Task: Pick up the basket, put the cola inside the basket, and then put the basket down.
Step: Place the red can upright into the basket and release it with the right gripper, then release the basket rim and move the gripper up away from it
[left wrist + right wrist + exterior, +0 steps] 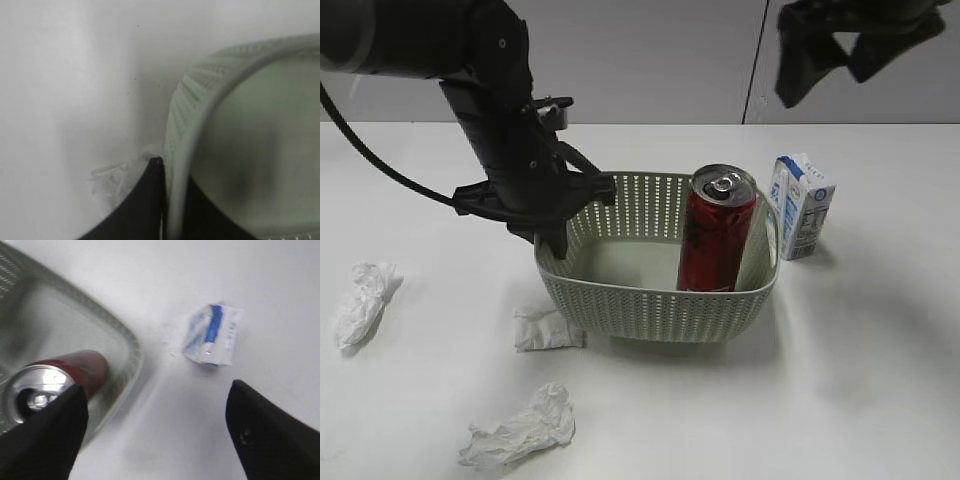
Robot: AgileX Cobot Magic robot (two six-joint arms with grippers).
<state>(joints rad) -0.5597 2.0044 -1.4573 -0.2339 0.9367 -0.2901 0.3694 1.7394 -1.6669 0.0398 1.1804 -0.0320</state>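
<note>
The pale green basket [650, 300] is on the white table, mid-view. The red cola can [716, 232] stands upright inside it at the right end. My left gripper [560, 225] is shut on the basket's left rim, one finger outside and one inside; the left wrist view shows the rim [182, 165] pinched between the black fingers [172, 200]. My right gripper [830, 60] is open and empty, high above the table at the upper right. Its wrist view looks down on the cola [47, 382], the basket's corner [125, 347] and open fingers [155, 430].
A blue-and-white carton [801, 205] stands just right of the basket, also in the right wrist view [212, 335]. Crumpled white tissues lie at far left [365, 300], by the basket's front-left corner [545, 328] and front [520, 428].
</note>
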